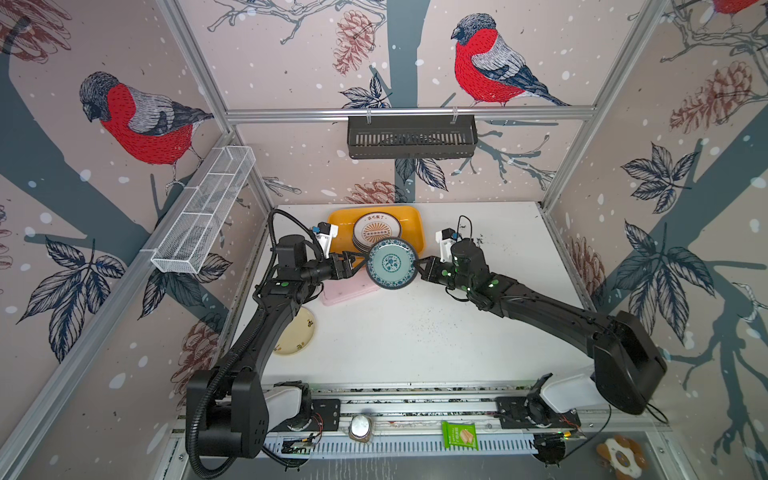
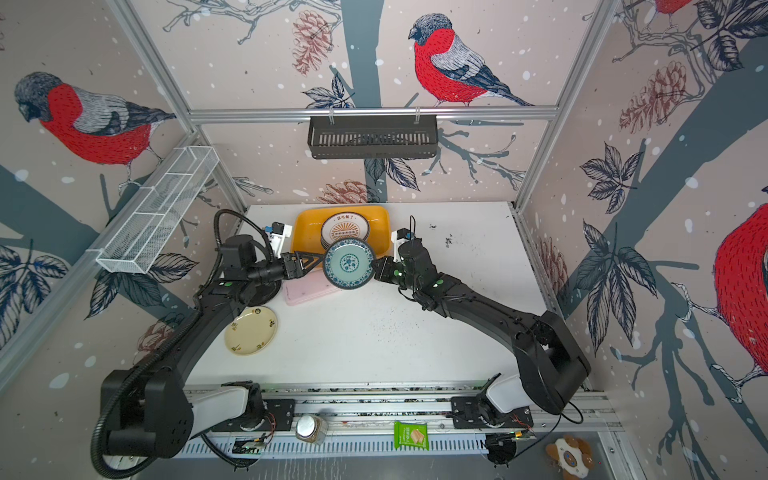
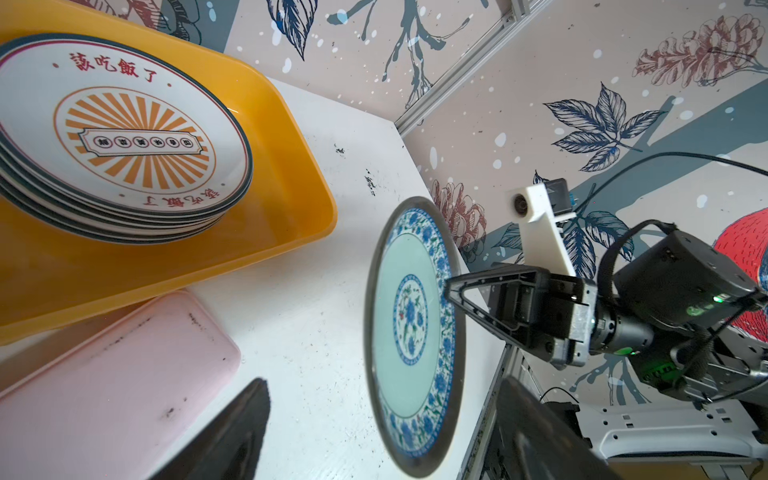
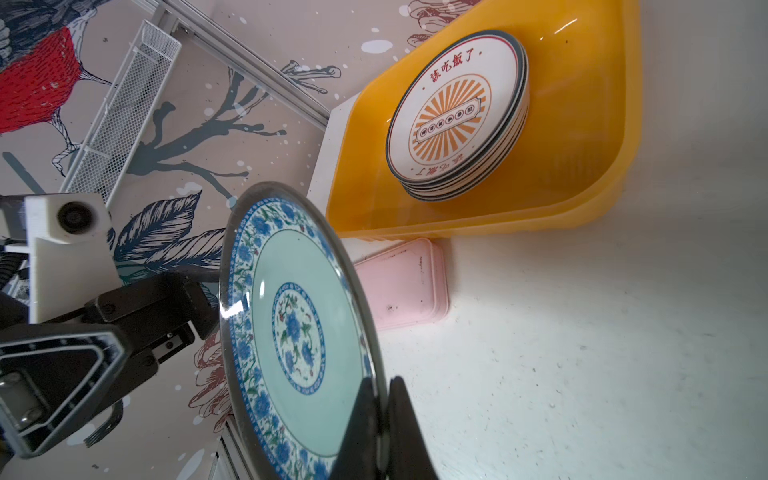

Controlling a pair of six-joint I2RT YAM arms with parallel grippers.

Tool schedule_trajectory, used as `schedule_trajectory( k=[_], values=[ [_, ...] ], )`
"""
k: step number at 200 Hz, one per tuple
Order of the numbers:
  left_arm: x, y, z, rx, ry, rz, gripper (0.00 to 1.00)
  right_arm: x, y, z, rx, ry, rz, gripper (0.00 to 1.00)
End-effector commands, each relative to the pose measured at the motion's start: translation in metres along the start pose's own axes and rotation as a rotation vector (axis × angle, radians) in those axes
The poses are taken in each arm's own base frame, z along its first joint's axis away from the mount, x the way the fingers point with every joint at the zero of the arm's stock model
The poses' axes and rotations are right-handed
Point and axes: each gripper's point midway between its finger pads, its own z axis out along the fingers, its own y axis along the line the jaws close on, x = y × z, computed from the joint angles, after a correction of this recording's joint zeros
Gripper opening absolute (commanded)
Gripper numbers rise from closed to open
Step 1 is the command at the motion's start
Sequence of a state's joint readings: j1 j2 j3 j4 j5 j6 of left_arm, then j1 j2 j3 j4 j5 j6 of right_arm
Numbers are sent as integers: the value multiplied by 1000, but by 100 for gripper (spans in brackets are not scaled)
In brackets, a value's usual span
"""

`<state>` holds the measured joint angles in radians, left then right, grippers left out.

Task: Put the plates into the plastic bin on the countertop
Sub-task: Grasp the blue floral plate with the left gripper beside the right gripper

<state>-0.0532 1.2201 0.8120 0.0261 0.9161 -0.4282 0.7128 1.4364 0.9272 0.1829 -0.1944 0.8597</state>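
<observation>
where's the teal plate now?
In both top views the teal plate hangs mid-scene, pinched by the right gripper, just in front of the plastic bin, near the pink box.

The round teal plate (image 1: 391,262) has a pale green-blue middle with a small medallion of blue flowers, then a white band filled with blue flowers and green leaves, and a dark grey edge. The stack of round white plates (image 1: 376,230) shows on top an orange sunburst in the centre, red characters above and below it, and dark-green rims. The shallow yellow-orange plastic bin (image 1: 413,226) is plain. The flat pale pink rectangular box (image 1: 349,293) has some dark marks. The round cream plate (image 1: 299,336) carries small dark motifs near its edge. The white table (image 1: 457,332) has dark specks.
</observation>
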Motion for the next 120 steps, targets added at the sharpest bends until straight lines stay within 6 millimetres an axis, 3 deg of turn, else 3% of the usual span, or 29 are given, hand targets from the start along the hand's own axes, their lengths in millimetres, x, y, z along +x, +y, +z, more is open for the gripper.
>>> schedule_trajectory(
  k=[1,60,88,120],
  values=[
    [2,-4,2,30,19,5,81,-12,12,-4,-47,-53,-2,1],
    [6,-4,6,48,41,-20,50,-6,19,0,-66,-46,-10,1],
    [5,2,7,16,38,-22,29,-8,22,2,-74,-48,-12,1],
    [8,7,12,23,56,-54,21,-8,27,8,-91,-42,-21,1]
  ],
)
